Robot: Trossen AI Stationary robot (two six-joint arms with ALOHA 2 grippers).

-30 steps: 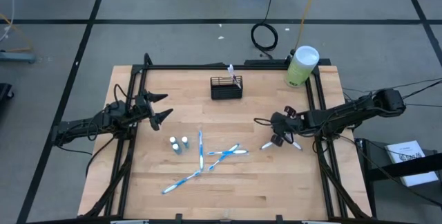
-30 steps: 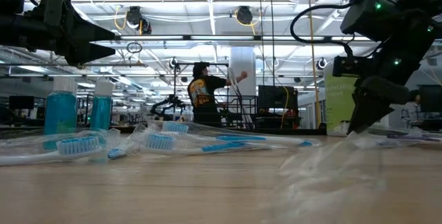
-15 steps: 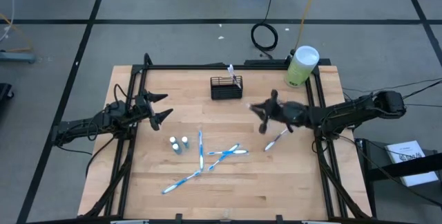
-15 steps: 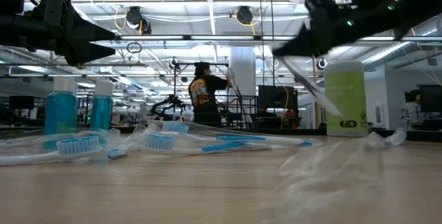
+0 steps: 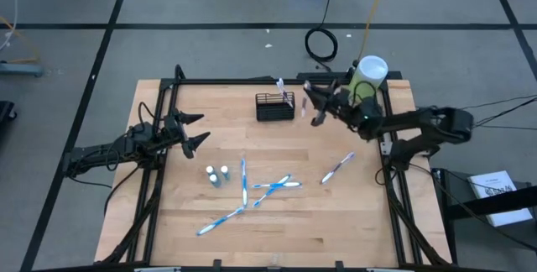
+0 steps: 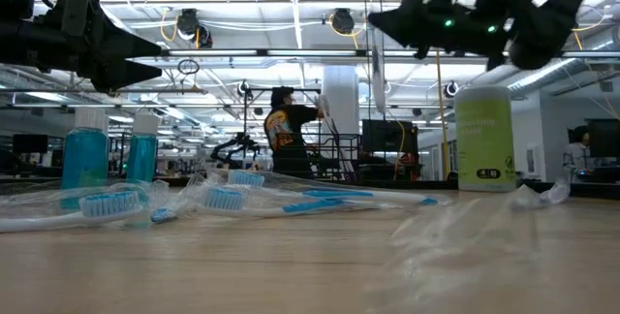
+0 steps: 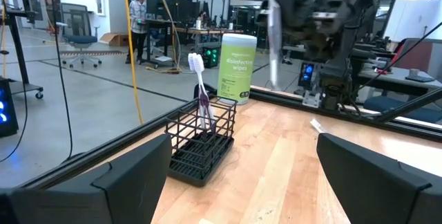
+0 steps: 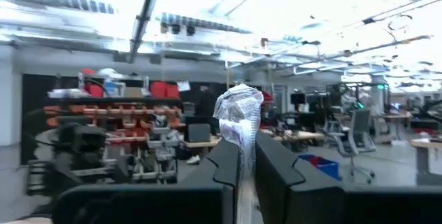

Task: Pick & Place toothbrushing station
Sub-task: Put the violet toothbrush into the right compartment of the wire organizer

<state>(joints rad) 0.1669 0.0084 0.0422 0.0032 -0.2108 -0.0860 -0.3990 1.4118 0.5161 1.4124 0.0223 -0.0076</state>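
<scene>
The right gripper (image 5: 312, 104) is raised above the bench (image 5: 277, 222) near the far edge, just to the right of the toothbrushing station (image 5: 275, 106). Its jaws are closed narrowly on a wrapped toothbrush (image 6: 376, 67) that hangs down from them; in the right wrist view the crinkled clear wrapper (image 8: 239, 113) stands up between the two dark fingers (image 8: 276, 172), though whether the brush head is at that end is hard to tell.

The toothbrushing station, a small black wire basket, sits on the bench close to the middle of the far edge. A toothbrush (image 7: 200, 86) already stands upright in its right end. The pale-green wipes canister (image 5: 367, 80) stands at the far right corner.

The left gripper (image 5: 195, 132) waits over the left edge of the bench, jaws spread wide and holding nothing.

Several blue-and-white toothbrushes (image 5: 260, 190) lie scattered toward the near middle of the bench, another one (image 5: 336, 169) nearer the right edge, and three small blue bottles (image 5: 218, 175) stand left of centre.
</scene>
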